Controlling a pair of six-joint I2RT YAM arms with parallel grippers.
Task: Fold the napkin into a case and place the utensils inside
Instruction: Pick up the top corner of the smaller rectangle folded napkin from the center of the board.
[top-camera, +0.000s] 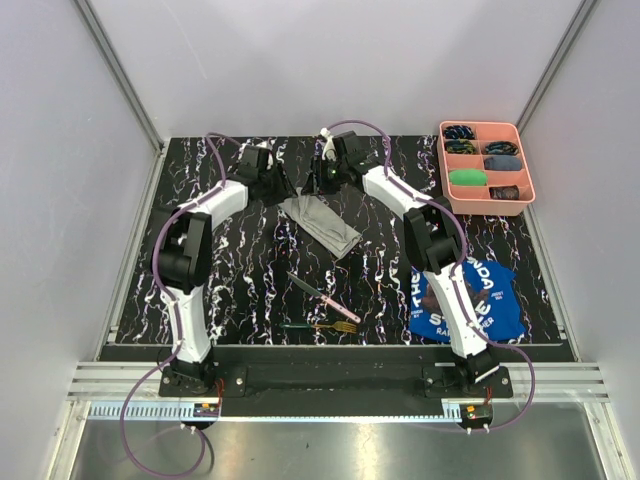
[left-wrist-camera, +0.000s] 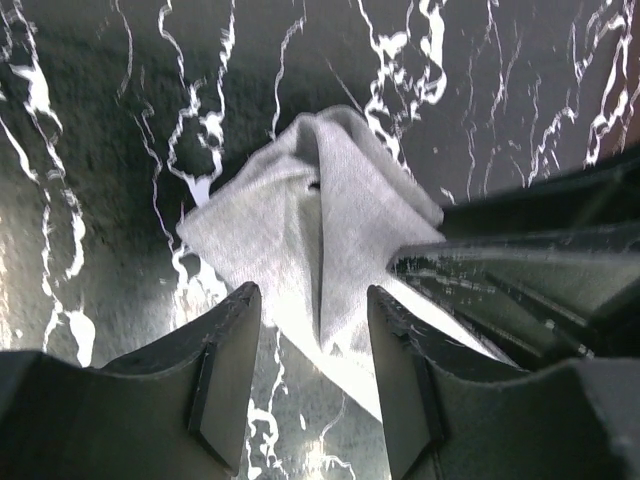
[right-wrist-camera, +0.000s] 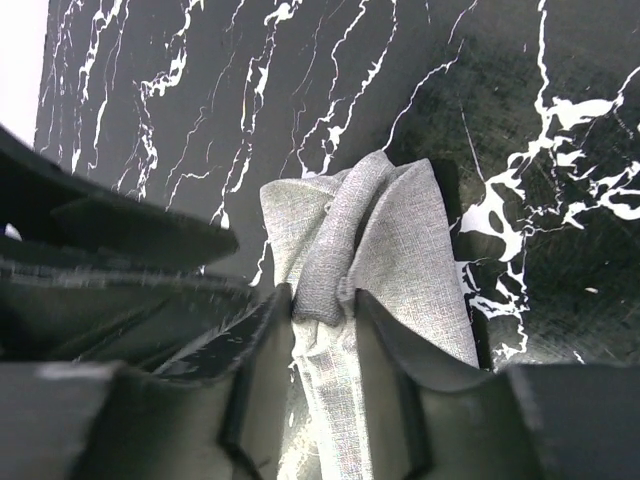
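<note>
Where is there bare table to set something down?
Bare table lies between the left arm and the knife, and between the tray and the blue cloth. Crowded: the napkin's far end, where the left claw and right claw meet, and around the fork.

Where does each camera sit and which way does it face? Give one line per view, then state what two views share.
Top external: fixed above and behind the bases, looking down on the table; both arms show whole.
Left wrist: on the left arm, looking down past the open left gripper at the napkin; the other arm's finger intrudes at right.
Right wrist: on the right arm, looking down past the right gripper, which is closing on a napkin ridge.
Shared: both wrist views show the same folded napkin from facing sides.
</note>
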